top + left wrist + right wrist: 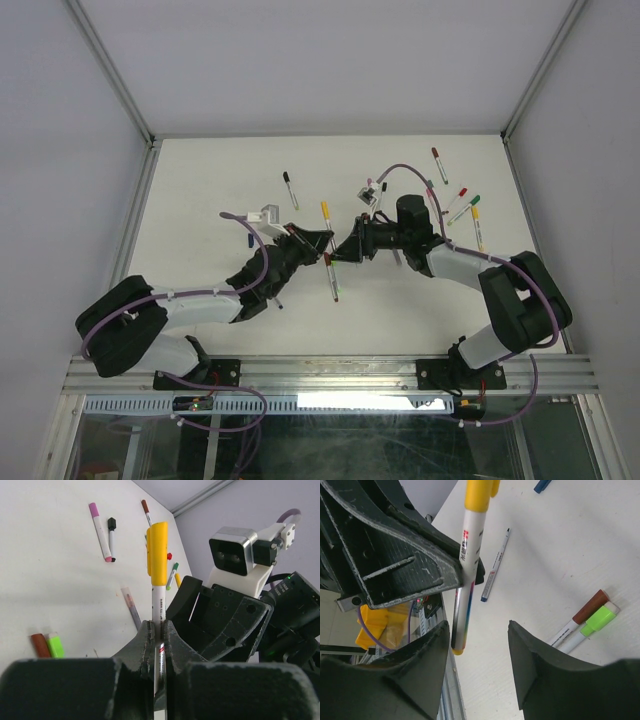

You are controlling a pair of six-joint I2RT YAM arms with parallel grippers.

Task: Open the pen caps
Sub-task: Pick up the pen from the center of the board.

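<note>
Yellow pen cap (158, 552), stubby, on white pen (158, 605) in tight-shut left hand (159, 630); right hand (479, 630) part-open.

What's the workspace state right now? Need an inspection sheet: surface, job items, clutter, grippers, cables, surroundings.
Surface: white table, pens scattered over its middle and far right.
Job's things: yellow cap still on the yellow-capped pen; brown cap and green cap on pens lying side by side.
Clutter: black-capped pen; group of capped pens at the far right.
Grippers: left gripper shut on the yellow-capped pen's barrel; right gripper open, the pen's tail end between its jaws.
Cables: purple cables run along both arms; no snag seen.
Surroundings: white enclosure walls; aluminium rail at the near edge.
</note>
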